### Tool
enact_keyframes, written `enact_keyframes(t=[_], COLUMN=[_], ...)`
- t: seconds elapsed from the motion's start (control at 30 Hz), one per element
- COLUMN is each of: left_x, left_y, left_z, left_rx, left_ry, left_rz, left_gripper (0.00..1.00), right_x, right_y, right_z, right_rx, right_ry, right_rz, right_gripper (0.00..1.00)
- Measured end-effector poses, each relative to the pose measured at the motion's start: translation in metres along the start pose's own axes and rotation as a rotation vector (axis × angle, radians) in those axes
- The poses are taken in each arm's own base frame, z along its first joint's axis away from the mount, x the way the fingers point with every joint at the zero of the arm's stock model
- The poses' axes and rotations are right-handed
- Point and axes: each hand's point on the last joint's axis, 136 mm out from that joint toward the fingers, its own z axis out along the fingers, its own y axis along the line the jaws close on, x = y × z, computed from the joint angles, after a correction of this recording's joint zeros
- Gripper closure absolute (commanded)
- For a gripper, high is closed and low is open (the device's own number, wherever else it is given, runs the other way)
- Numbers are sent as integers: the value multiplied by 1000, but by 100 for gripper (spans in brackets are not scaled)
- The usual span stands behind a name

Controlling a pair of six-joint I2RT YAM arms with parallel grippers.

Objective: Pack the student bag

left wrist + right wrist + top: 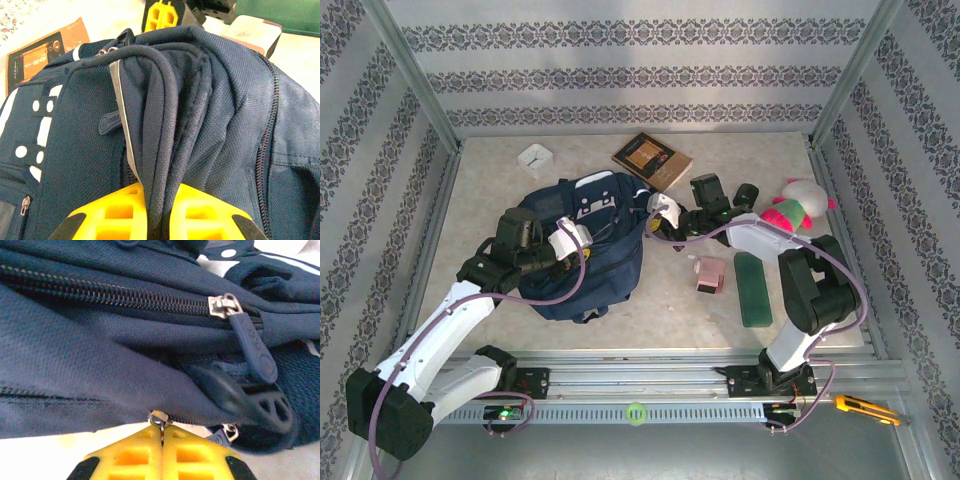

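The student bag [590, 250], a navy backpack, lies in the middle of the table, to the left. My left gripper [582, 237] sits on top of it. In the left wrist view this gripper [160, 202] is shut on a bunched fold of the bag's fabric and corded edge [165, 125]. My right gripper [653, 220] is at the bag's right side. In the right wrist view it [162, 440] is shut on a small metal zipper pull [160, 421] at the bag's lower seam. A second zipper slider [224, 305] with a rubber tab sits above, its zip closed.
A brown book [652, 160] and a white box [536, 157] lie behind the bag. A pink block [710, 272], a green case [753, 288] and a plush toy [800, 205] lie to the right. A yellow cutter [865, 408] rests on the front rail.
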Motion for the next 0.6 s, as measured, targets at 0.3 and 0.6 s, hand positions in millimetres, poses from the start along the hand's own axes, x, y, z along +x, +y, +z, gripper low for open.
enact_keyframes(t=[0.3,0.6], left_x=[-6,-8], left_y=[6,16], left_z=[0,14], left_rx=[-26,-56], left_ry=[-21,-24], left_rz=[-20,-58], left_gripper=[100,100], right_x=[-8,-36], right_y=[14,70], right_z=[-16,-19], right_rx=[-15,-115], right_ry=[-40,-98], right_rz=[52,69], right_gripper=[100,100])
